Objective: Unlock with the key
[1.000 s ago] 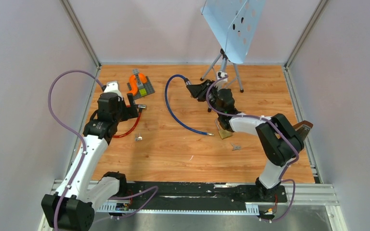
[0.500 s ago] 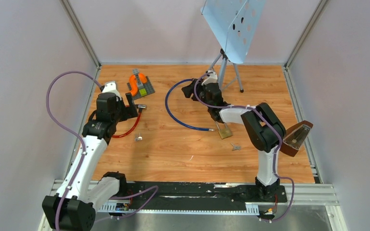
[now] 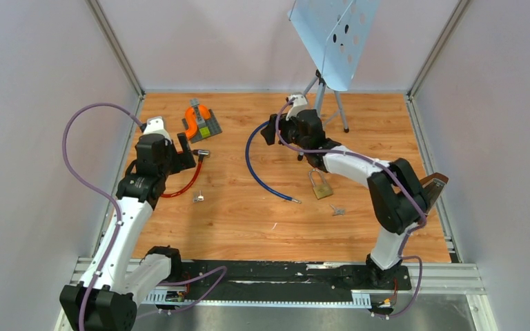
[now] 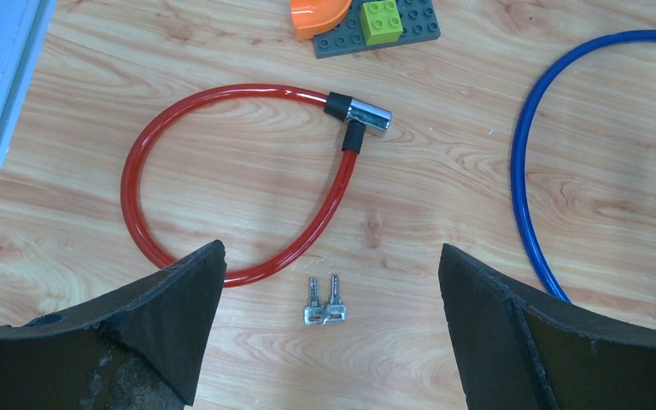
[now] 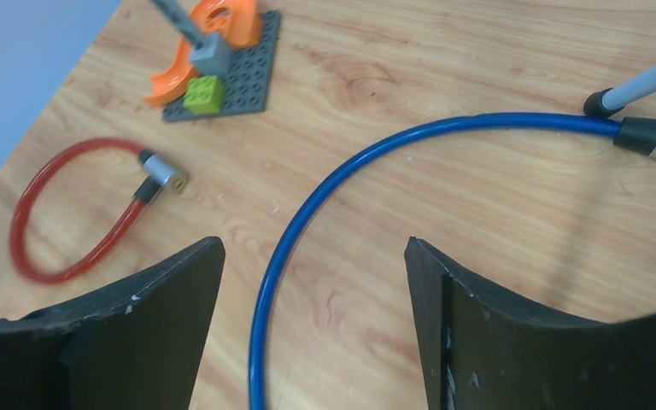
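Key pair (image 4: 325, 301) lies between the left fingers (image 4: 162, 325), just outside the red cable lock (image 4: 359, 111)
Left fingers spread wide, empty, the nearer arm; blades point toward the lock's barrel. Right fingers (image 5: 137, 325) apart, empty, well apart from that lock, above a blue cable lock (image 5: 495, 120)

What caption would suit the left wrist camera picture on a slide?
Open left gripper hovers above two small keys lying beside a looped red cable lock on the wooden table.

From above the left arm (image 3: 134, 207) hides part of the red cable lock (image 3: 188, 183) (nearby keys (image 3: 198, 198) a mere speck).
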You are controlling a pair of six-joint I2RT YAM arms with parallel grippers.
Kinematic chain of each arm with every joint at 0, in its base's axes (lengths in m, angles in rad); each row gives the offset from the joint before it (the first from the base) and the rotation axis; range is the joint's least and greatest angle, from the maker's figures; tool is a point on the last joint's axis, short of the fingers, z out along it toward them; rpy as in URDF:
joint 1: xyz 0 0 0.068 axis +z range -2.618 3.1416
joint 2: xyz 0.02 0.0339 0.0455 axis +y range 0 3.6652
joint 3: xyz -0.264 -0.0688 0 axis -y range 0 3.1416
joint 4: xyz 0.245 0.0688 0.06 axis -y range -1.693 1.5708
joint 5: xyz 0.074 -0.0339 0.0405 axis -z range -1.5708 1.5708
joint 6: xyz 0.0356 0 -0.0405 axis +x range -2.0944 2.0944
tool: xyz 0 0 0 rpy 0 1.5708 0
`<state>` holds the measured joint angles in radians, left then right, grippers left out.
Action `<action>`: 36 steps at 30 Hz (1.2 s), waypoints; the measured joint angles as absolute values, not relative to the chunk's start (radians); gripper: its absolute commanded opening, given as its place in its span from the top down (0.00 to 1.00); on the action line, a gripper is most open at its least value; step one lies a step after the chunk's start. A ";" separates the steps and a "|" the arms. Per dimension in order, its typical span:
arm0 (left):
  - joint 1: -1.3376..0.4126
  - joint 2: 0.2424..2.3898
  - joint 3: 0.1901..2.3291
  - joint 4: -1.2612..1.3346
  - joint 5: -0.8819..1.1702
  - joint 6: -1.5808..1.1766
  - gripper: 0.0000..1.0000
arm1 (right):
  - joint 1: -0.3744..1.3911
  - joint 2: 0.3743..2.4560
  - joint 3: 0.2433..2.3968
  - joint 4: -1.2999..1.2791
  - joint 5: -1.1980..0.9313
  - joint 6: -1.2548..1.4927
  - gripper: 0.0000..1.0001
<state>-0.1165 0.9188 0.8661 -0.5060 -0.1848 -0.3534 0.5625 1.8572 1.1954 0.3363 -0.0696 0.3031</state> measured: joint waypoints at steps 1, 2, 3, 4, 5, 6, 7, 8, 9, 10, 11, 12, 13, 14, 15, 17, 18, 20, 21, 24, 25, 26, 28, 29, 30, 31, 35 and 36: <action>-0.116 0.918 0.866 -0.506 -0.185 -0.355 0.00 | 0.565 1.816 1.176 0.313 -0.083 0.290 0.21; -0.116 0.917 0.866 -0.506 -0.185 -0.355 0.00 | 0.567 1.775 1.158 0.289 -0.094 0.282 0.21; -0.116 0.916 0.866 -0.506 -0.185 -0.355 0.00 | 0.570 1.722 1.130 0.265 -0.107 0.273 0.21; -0.116 0.916 0.866 -0.506 -0.185 -0.356 0.00 | 0.571 1.675 1.107 0.245 -0.117 0.265 0.20; -0.116 0.915 0.866 -0.506 -0.185 -0.358 0.00 | 0.574 1.615 1.076 0.223 -0.127 0.257 0.20; -0.116 0.914 0.866 -0.506 -0.185 -0.362 0.00 | 0.574 1.572 1.050 0.210 -0.131 0.254 0.19; -0.116 0.912 0.866 -0.506 -0.184 -0.366 0.00 | 0.575 1.514 1.017 0.189 -0.133 0.252 0.18; -0.116 0.910 0.867 -0.506 -0.184 -0.371 0.00 | 0.575 1.433 0.965 0.156 -0.134 0.252 0.18; -0.116 0.907 0.868 -0.506 -0.180 -0.373 0.00 | 0.575 1.418 0.955 0.148 -0.134 0.252 0.17; -0.116 0.900 0.869 -0.506 -0.173 -0.373 0.00 | 0.575 1.374 0.926 0.126 -0.132 0.258 0.16; -0.116 0.889 0.869 -0.505 -0.160 -0.368 0.00 | 0.575 1.330 0.894 0.096 -0.129 0.269 0.16; -0.116 0.872 0.868 -0.505 -0.146 -0.362 0.00 | 0.575 1.288 0.862 0.059 -0.124 0.282 0.15; -0.116 0.855 0.868 -0.503 -0.134 -0.356 0.00 | 0.574 1.256 0.839 0.029 -0.122 0.291 0.15; -0.116 0.828 0.863 -0.488 -0.120 -0.350 0.00 | 0.573 1.229 0.817 0.000 -0.121 0.300 0.15; -0.116 0.791 0.849 -0.466 -0.108 -0.344 0.00 | 0.573 1.200 0.793 -0.031 -0.120 0.312 0.15; -0.116 0.732 0.816 -0.441 -0.101 -0.343 0.00 | 0.572 1.146 0.751 -0.089 -0.120 0.329 0.16; -0.116 0.712 0.803 -0.439 -0.102 -0.347 0.00 | 0.572 1.126 0.738 -0.111 -0.121 0.334 0.16; -0.116 0.712 0.797 -0.441 -0.111 -0.362 0.00 | 0.572 1.099 0.720 -0.138 -0.123 0.340 0.16; -0.116 0.736 0.797 -0.442 -0.114 -0.374 0.00 | 0.572 1.090 0.715 -0.149 -0.125 0.340 0.16; -0.116 0.857 0.799 -0.451 -0.115 -0.415 0.00 | 0.572 1.089 0.713 -0.171 -0.129 0.340 0.17; -0.116 0.906 0.801 -0.453 -0.113 -0.427 0.00 | 0.572 1.092 0.713 -0.176 -0.131 0.340 0.18; -0.116 0.951 0.803 -0.455 -0.110 -0.438 0.00 | 0.572 1.098 0.713 -0.182 -0.132 0.340 0.18; -0.116 1.067 0.818 -0.469 -0.102 -0.462 0.01 | 0.572 1.113 0.714 -0.191 -0.138 0.343 0.18; -0.116 1.121 0.831 -0.480 -0.099 -0.472 0.02 | 0.572 1.122 0.714 -0.196 -0.144 0.343 0.18; -0.115 1.177 0.850 -0.484 -0.099 -0.482 0.03 | 0.572 1.130 0.714 -0.202 -0.152 0.343 0.18; -0.115 1.223 0.868 -0.483 -0.099 -0.489 0.03 | 0.572 1.136 0.714 -0.206 -0.159 0.343 0.18; -0.115 1.429 0.981 -0.469 -0.121 -0.503 0.12 | 0.573 1.149 0.714 -0.221 -0.167 0.341 0.18; -0.115 1.484 1.014 -0.468 -0.126 -0.504 0.13 | 0.573 1.148 0.714 -0.223 -0.168 0.341 0.18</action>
